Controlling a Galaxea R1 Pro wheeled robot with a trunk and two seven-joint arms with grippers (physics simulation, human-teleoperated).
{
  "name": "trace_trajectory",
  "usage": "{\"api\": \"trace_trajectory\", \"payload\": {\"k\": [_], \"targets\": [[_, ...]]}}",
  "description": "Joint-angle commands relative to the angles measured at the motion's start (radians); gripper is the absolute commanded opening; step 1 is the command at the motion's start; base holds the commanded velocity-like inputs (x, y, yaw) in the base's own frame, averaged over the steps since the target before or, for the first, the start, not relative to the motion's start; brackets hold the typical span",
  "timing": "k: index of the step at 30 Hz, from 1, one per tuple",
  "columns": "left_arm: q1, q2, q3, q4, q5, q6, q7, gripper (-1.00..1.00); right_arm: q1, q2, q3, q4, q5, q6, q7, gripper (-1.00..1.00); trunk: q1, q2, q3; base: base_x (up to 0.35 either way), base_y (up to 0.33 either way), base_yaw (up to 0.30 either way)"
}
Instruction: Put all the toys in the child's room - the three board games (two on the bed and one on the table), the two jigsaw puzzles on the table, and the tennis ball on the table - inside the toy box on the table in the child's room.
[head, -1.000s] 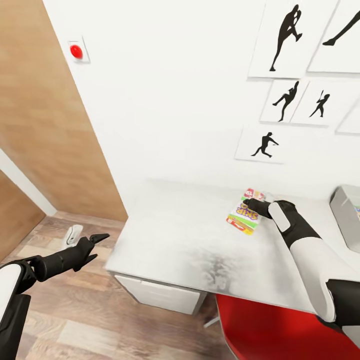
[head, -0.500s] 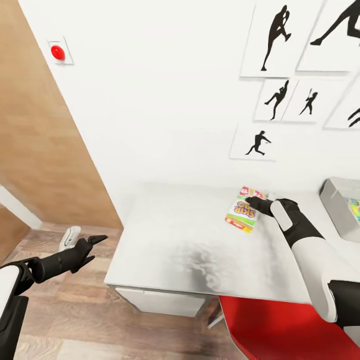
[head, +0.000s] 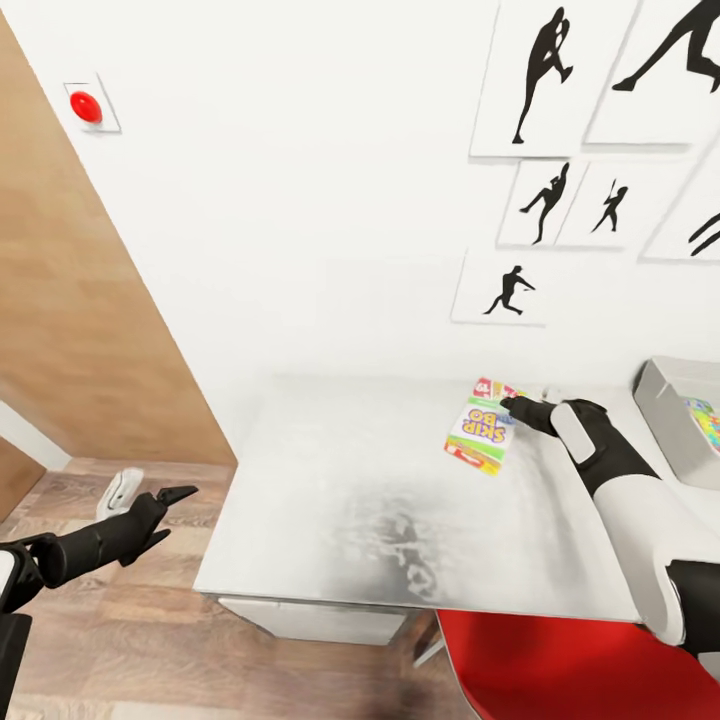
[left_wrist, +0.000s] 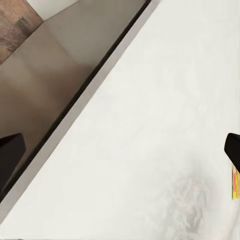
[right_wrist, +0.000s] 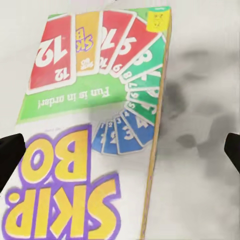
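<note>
Flat rectangular board game box (head: 481, 427) lying face up near the far edge of the pale grey tabletop (head: 340, 500), toward its right end, long side angled across the surface. White lower half with "SKIP BO" in big yellow letters outlined in purple; green band above it reading "Fun is in order!"; fan of numbered cards curving across the face — a red "12", an orange Skip-Bo card, red 10 and 9, then green and blue ones counting down from 8 to 1; small yellow badge in one corner, its print too small to read. In the right wrist view, same box (right_wrist: 95, 125) seen close, upside down, thin yellow-orange side edge visible, resting flat on the mottled grey surface.

Right gripper (head: 515, 408) low over the box's far right corner, fingers (right_wrist: 11, 155) spread wide apart, black tips at both sides of the wrist view with the box partly between them; touching or just above, cannot tell.

Shallow light-grey toy box (head: 668, 400) at the right end of the tabletop, well apart from the game box, a bright multicoloured patch inside it at the picture's edge.

Left gripper (head: 165, 500) off the tabletop's left edge over the wooden floor (head: 120, 620), fingers apart, holding nothing.

White wall behind with framed black silhouettes of athletes (head: 545, 70); red round button (head: 86, 106) on a white plate; red chair (head: 560, 665) tucked under the near edge
</note>
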Motion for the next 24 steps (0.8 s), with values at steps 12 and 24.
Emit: {"api": "trace_trajectory", "payload": {"k": [12,24], "targets": [[0.003,0.006,0.000,-0.001,0.011,0.002,0.012,1.00,-0.009,0.000,-0.085,0.122,-0.013,0.002,-0.002,1.00,0.001,-0.001,-0.001,0.132,0.013,-0.001],[0.003,0.005,-0.001,-0.001,0.012,0.002,0.010,1.00,-0.006,0.002,-0.087,0.115,-0.012,0.002,0.004,1.00,0.001,-0.001,-0.001,0.001,0.000,0.128]]}}
